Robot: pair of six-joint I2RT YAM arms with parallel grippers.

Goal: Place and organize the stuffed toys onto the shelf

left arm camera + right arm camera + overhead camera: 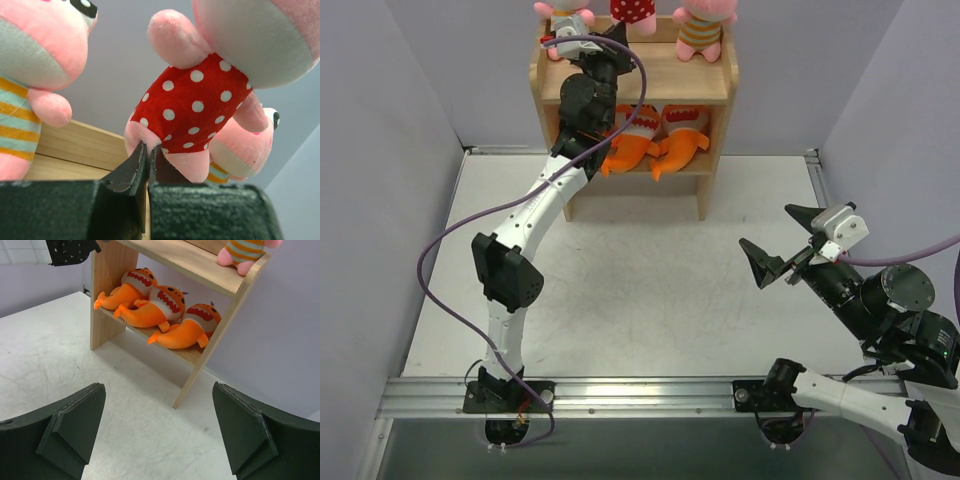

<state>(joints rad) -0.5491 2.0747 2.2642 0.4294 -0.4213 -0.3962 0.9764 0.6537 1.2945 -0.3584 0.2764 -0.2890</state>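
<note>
Two pink dolls stand on the top board of the wooden shelf (690, 78): a striped one (563, 15) at left and a striped one (703, 30) at right. My left gripper (617, 33) is up at the shelf top. Its jaws (147, 150) are shut, and their tips hold up the red polka-dot doll (192, 102) by a leg. Three orange fish toys (127, 290) (157, 307) (192, 327) lie in a row on the middle tier. My right gripper (160, 432) hangs open over the table, holding nothing.
The shelf (105, 305) stands against the back wall with grey walls on both sides. A purple cable (430, 265) loops off the left arm. A metal rail (640, 395) runs along the near table edge, where both arm bases sit.
</note>
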